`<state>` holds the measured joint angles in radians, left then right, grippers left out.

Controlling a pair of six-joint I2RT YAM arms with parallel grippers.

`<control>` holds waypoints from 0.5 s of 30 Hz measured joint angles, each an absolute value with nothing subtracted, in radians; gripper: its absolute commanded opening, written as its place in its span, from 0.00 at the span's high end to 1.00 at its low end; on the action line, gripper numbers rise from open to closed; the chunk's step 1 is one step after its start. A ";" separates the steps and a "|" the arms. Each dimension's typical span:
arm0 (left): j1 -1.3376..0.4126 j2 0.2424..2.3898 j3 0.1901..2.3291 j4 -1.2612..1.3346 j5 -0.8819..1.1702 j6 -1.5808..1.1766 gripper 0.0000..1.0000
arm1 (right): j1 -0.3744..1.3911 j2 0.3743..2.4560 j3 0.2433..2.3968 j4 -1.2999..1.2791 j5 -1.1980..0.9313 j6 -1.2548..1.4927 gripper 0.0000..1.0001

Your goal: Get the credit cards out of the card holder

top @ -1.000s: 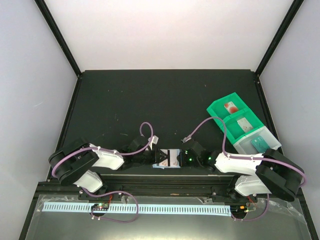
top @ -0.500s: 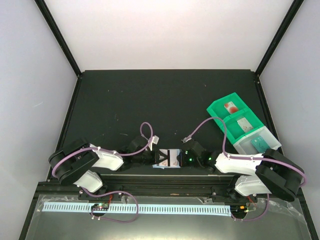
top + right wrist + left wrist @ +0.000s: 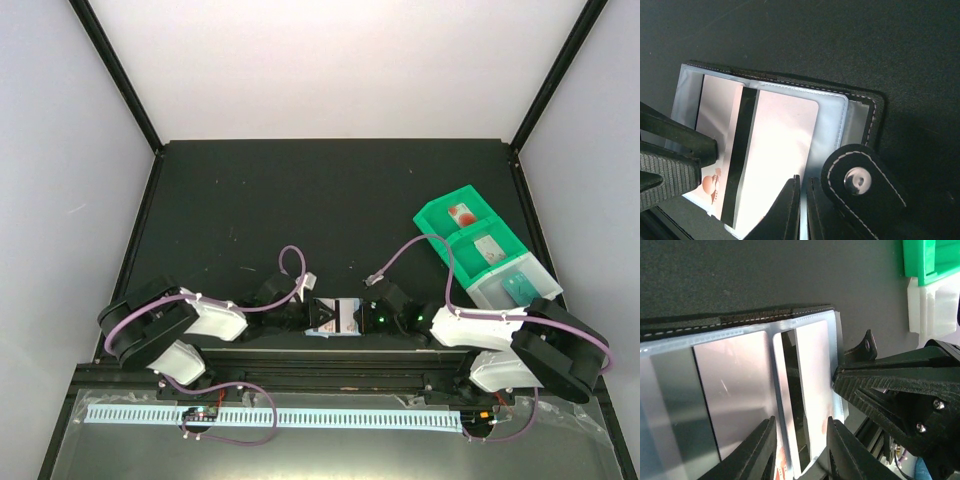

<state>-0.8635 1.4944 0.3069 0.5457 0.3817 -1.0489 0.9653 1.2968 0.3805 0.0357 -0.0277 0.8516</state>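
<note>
The black card holder point(image 3: 335, 317) lies open at the table's near edge, between both grippers. Its clear sleeves hold credit cards: a pale one with a black stripe point(image 3: 782, 145) and, beneath it, one with red marks point(image 3: 710, 186). My right gripper point(image 3: 803, 210) is shut on the edge of a clear sleeve, beside the snap tab point(image 3: 860, 180). My left gripper point(image 3: 801, 455) reaches in from the opposite side. Its jaws stand apart on either side of the striped card point(image 3: 815, 375) in its sleeve. A silvery card point(image 3: 735, 390) fills the neighbouring pocket.
A green compartment tray point(image 3: 443, 213) with a white end section point(image 3: 488, 294) stands at the right. It holds a red-marked card point(image 3: 461, 213), a grey one point(image 3: 489, 250) and a teal one point(image 3: 520, 287). Black frame rails border the table.
</note>
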 measured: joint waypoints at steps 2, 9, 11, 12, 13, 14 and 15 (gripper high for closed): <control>-0.863 1.502 0.315 0.546 0.381 -1.047 0.69 | 0.965 1.297 0.379 0.039 -0.028 0.852 0.91; -0.863 1.547 0.339 0.572 0.385 -1.048 0.69 | 0.965 1.297 0.373 0.049 -0.028 0.852 0.92; -0.863 1.557 0.339 0.587 0.388 -1.048 0.69 | 0.965 1.297 0.373 0.051 -0.028 0.852 0.92; -0.863 1.560 0.339 0.592 0.389 -1.048 0.71 | 0.965 1.297 0.373 0.052 -0.028 0.852 0.92; -0.863 1.562 0.339 0.595 0.389 -1.049 0.73 | 0.965 1.297 0.372 0.053 -0.029 0.852 0.92; -0.863 1.564 0.339 0.597 0.389 -1.049 0.77 | 0.965 1.297 0.372 0.054 -0.029 0.852 0.92; -0.863 1.567 0.339 0.599 0.389 -1.052 0.80 | 0.965 1.298 0.371 0.055 -0.029 0.852 0.92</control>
<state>-0.8635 1.5665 0.3393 0.5991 0.3889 -1.0519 0.9653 1.2976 0.3714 0.0547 -0.0288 0.8520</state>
